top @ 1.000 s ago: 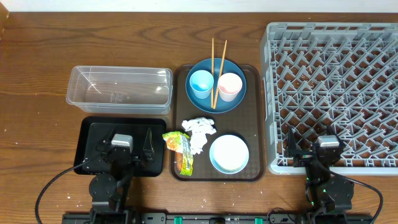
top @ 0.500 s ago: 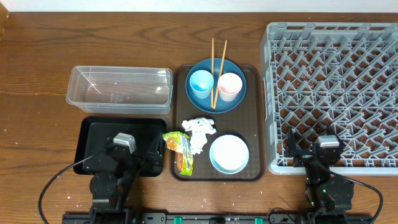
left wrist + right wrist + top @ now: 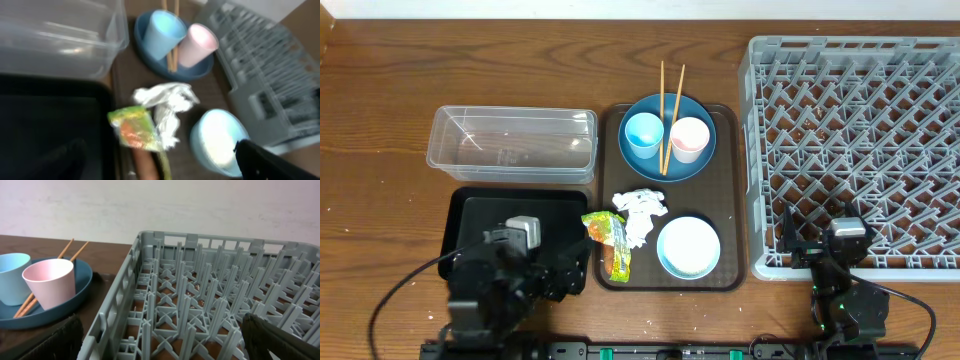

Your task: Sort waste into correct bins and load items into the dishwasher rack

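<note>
On the brown serving tray (image 3: 732, 200), a dark blue plate (image 3: 667, 160) carries a light blue cup (image 3: 643, 133), a pink cup (image 3: 689, 138) and two chopsticks (image 3: 663, 100). In front lie crumpled tissue (image 3: 640, 212), a yellow-green and orange wrapper (image 3: 606, 232) and a white bowl (image 3: 688, 247). My left gripper (image 3: 160, 167) hangs open over the black tray's (image 3: 470, 225) right edge, with the wrapper (image 3: 134, 127) just ahead. The right gripper (image 3: 165, 340) stands open over the grey rack's (image 3: 860, 140) near-left corner. Both hold nothing.
A clear plastic tub (image 3: 512, 143) stands behind the black tray, left of the serving tray. The rack fills the right side of the table. Cables trail from both arms at the front edge.
My left arm has swung right and turned toward the serving tray, still open. The right arm has not moved.
</note>
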Robot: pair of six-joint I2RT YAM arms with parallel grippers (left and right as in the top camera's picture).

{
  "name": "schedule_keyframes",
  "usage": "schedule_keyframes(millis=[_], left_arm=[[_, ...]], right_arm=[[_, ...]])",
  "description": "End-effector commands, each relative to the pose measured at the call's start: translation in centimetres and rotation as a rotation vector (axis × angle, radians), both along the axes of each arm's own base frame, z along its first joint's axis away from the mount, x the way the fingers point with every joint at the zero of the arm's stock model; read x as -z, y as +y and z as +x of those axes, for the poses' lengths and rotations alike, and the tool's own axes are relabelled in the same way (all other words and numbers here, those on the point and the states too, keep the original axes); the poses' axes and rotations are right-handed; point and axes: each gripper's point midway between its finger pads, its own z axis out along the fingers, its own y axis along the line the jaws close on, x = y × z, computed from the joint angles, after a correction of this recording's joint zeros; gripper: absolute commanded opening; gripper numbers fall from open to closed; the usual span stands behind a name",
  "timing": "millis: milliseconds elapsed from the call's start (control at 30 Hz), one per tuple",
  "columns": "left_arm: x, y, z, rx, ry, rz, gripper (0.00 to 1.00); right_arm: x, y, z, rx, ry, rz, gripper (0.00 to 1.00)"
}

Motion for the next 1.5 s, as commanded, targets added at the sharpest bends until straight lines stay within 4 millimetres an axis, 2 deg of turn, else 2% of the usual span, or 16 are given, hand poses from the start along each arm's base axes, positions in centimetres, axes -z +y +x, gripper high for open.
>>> schedule_keyframes(millis=[0, 233, 333, 433, 633, 700, 900, 1133, 1167, 1233, 1300, 1467], left_arm=[[-3.3, -0.2, -1.1, 0.009, 0.011, -0.012, 0.96], [-6.8, -0.2, -4.5, 0.008, 0.122, -0.012, 0.96], [-7.7, -0.2, -5.2, 0.008, 0.132, -0.012, 0.96], [-7.8, -0.1, -5.5, 0.008, 0.154, -0.012, 0.96], [-6.5, -0.3, -4.4, 0.012, 0.282, -0.021, 0.96], [-5.6, -0.8, -4.2, 0.037, 0.390, -0.045, 0.96], [-2.1, -0.8, -4.4, 0.025, 0.705, -0.046, 0.97], [-0.5, -0.8, -1.7, 0.024, 0.791, -0.050, 0.97], [-0.3, -0.9, -1.4, 0.022, 0.796, -0.054, 0.95], [0.0, -0.8, -1.0, 0.022, 0.809, -0.050, 0.82], [0.2, -0.8, -0.7, 0.020, 0.807, -0.034, 0.74], [0.6, -0.5, -0.4, -0.049, 0.799, 0.018, 0.72]], right_arm=[[0.0, -0.3, 0.0, 0.013, 0.000, -0.001, 0.99], [0.0, -0.3, 0.0, 0.013, 0.000, -0.001, 0.99], [0.0, -0.3, 0.0, 0.013, 0.000, -0.001, 0.99], [0.0, -0.3, 0.0, 0.013, 0.000, -0.001, 0.99], [0.0, -0.3, 0.0, 0.013, 0.000, -0.001, 0.99], [0.0, -0.3, 0.0, 0.013, 0.000, -0.001, 0.99], [0.0, -0.3, 0.0, 0.013, 0.000, -0.001, 0.99], [0.0, -0.3, 0.0, 0.013, 0.000, -0.001, 0.99], [0.0, -0.3, 0.0, 0.013, 0.000, -0.001, 0.99], [0.0, -0.3, 0.0, 0.013, 0.000, -0.001, 0.99], [0.0, -0.3, 0.0, 0.013, 0.000, -0.001, 0.99], [0.0, -0.3, 0.0, 0.013, 0.000, -0.001, 0.99]])
